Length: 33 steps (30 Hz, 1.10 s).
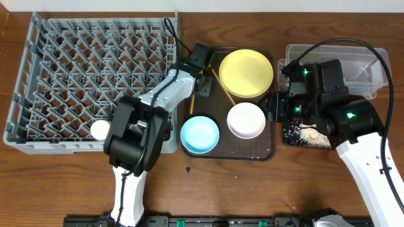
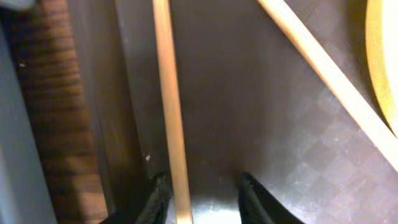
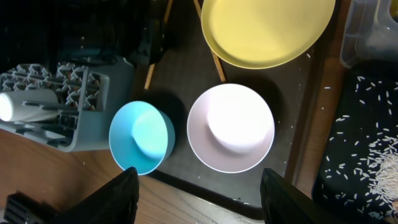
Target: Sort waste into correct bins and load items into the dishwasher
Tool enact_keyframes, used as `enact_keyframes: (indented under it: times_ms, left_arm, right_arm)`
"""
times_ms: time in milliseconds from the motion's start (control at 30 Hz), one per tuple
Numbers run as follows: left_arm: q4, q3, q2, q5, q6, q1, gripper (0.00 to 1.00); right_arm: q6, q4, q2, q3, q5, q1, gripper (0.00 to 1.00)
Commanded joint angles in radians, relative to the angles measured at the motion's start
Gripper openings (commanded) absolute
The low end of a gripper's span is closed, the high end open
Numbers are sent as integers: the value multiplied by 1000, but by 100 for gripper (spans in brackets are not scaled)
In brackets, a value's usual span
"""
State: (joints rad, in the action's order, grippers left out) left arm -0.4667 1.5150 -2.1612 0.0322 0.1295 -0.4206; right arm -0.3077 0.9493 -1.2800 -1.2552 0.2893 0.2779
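Observation:
My left gripper (image 2: 204, 180) is low over the left side of the brown serving tray (image 1: 265, 151), open, its jaws either side of one wooden chopstick (image 2: 169, 112) that lies close to the left finger. The second chopstick (image 2: 323, 68) lies diagonally beside the yellow plate (image 1: 246, 72). The blue bowl (image 3: 142, 137) and white bowl (image 3: 230, 127) stand on the tray's near half. My right gripper (image 3: 199, 174) hovers part open above the white bowl's near side, holding nothing. The white cup (image 1: 99, 129) lies in the grey dish rack (image 1: 44, 75).
A black tray (image 1: 290, 133) holding pale rice crumbs (image 1: 309, 133) sits right of the serving tray, with the clear tub (image 1: 360, 69) behind it. Stray grains dot the serving tray. No wrapper or paper shows.

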Motion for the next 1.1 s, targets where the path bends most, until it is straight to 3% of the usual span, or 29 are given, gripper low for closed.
enact_keyframes:
  times_ms: [0,167,300,500,900,1067]
  left_arm:
    - [-15,-6,-48,-29,-9,2,31]
    - [-42,-6,-48,-67,2,2,15]
    - [-64,-6,-48,-104,2,4,8]
    - [-109,32,-15,-104,2,10,8]
    - [-256,66,312,-99,2,80,8]
    - [-322,66,367,-58,2,150,8]
  right_arm:
    - [-10,1,5,-9,7,-2,60]
    - [-10,1,5,-9,7,-2,60]
    - [-10,1,5,-9,7,-2,60]
    - [-10,2,5,-9,7,-2,60]
    - [-10,2,5,-9,7,-2,59]
    - [-10,2,5,-9,7,-2,59]
